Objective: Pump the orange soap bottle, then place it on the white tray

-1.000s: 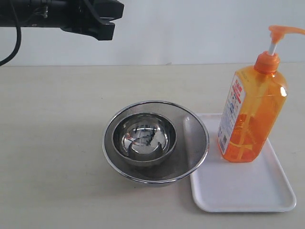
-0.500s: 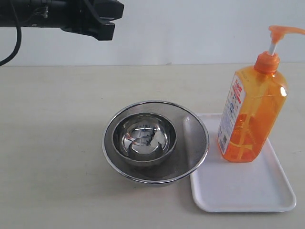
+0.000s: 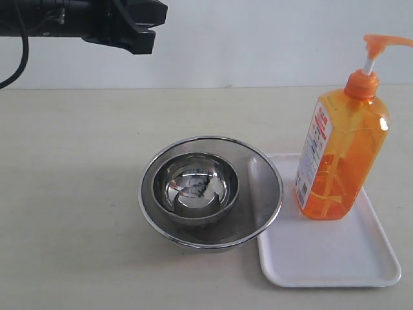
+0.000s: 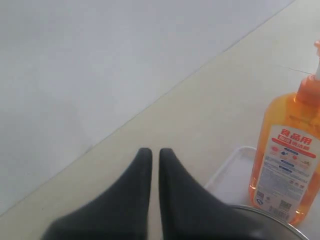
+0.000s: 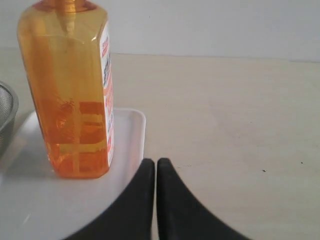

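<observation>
The orange soap bottle (image 3: 341,155) stands upright on the white tray (image 3: 329,258), toward its far end, so placing looks done. The left gripper (image 4: 151,155), well away from the tray, and the right gripper (image 5: 151,165), near the tray's edge, each have fingers pressed together, holding nothing, probably because no grip is needed.

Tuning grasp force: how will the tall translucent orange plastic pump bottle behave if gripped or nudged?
Tall orange plastic pump bottle on a narrow base, so a high push would probably tip it. Smooth glossy walls may slip and flex somewhat. The liquid looks darker low down, likely bottom-heavy.
</observation>
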Controlling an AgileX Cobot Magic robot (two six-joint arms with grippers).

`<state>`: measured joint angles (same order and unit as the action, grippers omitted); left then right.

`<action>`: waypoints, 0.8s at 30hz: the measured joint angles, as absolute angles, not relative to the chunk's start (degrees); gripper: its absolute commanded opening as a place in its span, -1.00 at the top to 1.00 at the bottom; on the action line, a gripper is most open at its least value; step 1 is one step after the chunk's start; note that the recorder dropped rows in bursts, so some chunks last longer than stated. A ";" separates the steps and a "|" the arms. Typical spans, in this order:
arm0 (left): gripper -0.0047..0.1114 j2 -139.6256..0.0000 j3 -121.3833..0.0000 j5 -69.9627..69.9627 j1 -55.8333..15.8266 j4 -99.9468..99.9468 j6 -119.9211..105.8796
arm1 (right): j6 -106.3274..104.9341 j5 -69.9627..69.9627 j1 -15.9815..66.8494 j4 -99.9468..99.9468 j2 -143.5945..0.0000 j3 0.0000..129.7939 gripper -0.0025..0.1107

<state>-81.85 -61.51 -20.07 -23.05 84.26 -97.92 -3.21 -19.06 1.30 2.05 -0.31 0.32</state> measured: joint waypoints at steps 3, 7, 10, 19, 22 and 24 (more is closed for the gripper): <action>0.84 -81.85 -61.51 -19.95 -23.05 84.26 -97.92 | -3.05 -19.06 1.30 2.05 -0.31 0.23 0.96; 0.84 -81.85 -61.51 -19.62 -23.05 84.26 -97.92 | -1.42 -19.06 1.30 2.16 -0.31 0.23 0.96; 0.84 -81.85 -61.51 -19.49 -23.05 84.26 -97.92 | 0.00 -19.06 1.30 2.16 -0.31 0.23 0.96; 0.84 -81.85 -61.51 -19.41 -23.05 84.28 -97.92 | 0.00 -19.13 1.30 2.16 -0.31 0.23 0.96; 0.84 -81.85 -61.51 -19.41 -23.05 84.28 -97.92 | 0.00 -19.13 1.30 2.43 -0.31 0.23 0.96; 0.84 -81.85 -61.51 -19.41 -23.05 84.28 -97.92 | 0.00 -19.13 1.30 2.57 -0.31 0.23 0.96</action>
